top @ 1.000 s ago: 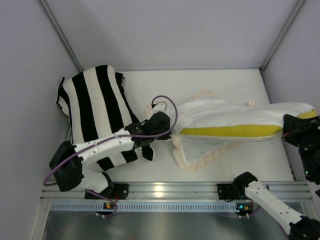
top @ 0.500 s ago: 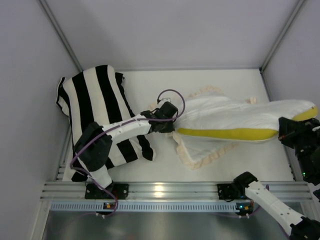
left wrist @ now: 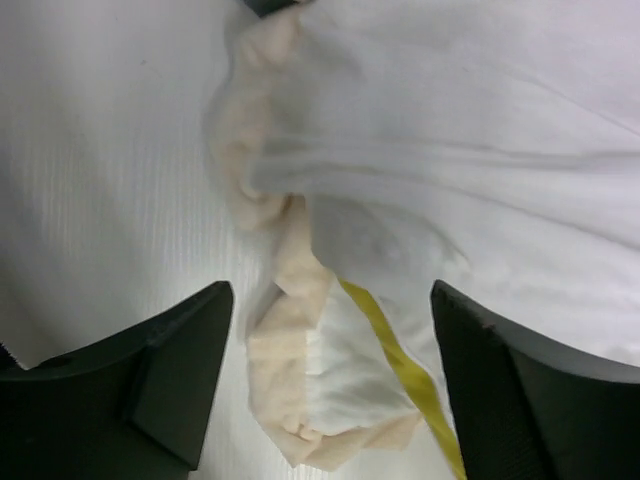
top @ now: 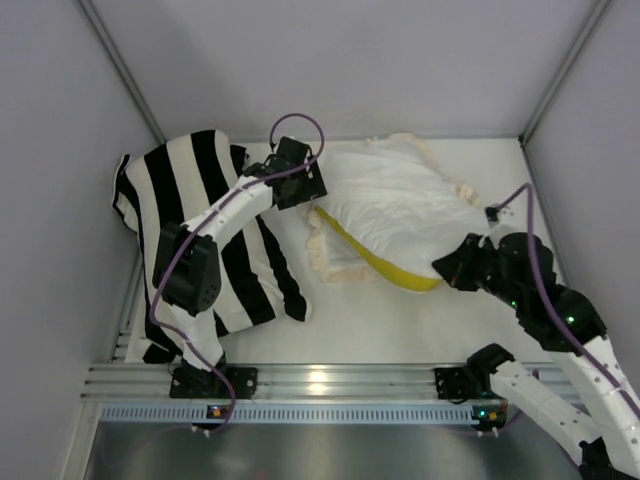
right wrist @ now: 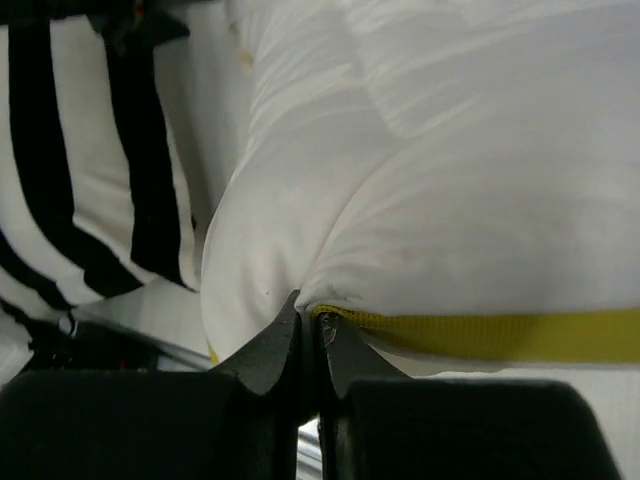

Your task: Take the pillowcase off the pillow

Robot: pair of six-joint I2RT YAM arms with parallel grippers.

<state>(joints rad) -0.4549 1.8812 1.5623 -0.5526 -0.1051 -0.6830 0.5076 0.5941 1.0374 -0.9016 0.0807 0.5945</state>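
Observation:
The pillow (top: 400,200) is a plump white mass with a yellow band (top: 385,265), lying aslant at mid table. The cream-white pillowcase shows as a ruffled frill (top: 328,255) bunched at the pillow's left end and along its far edge. My left gripper (top: 305,190) hovers over that left end, open; in the left wrist view the frill (left wrist: 290,400) and yellow band lie under its spread fingers (left wrist: 170,370), untouched. My right gripper (top: 452,270) is shut on the pillow's near right corner; the right wrist view shows the jaws (right wrist: 310,310) pinching white fabric (right wrist: 300,230) beside the band.
A black-and-white striped cushion (top: 190,210) lies at the left under the left arm, also seen in the right wrist view (right wrist: 90,180). Grey walls close in the left, far and right sides. An aluminium rail (top: 340,385) runs along the near edge.
My left gripper let go of the pillowcase, opened and moved toward the far left. My right arm swung the pillow in from the right edge toward the middle, turning it aslant.

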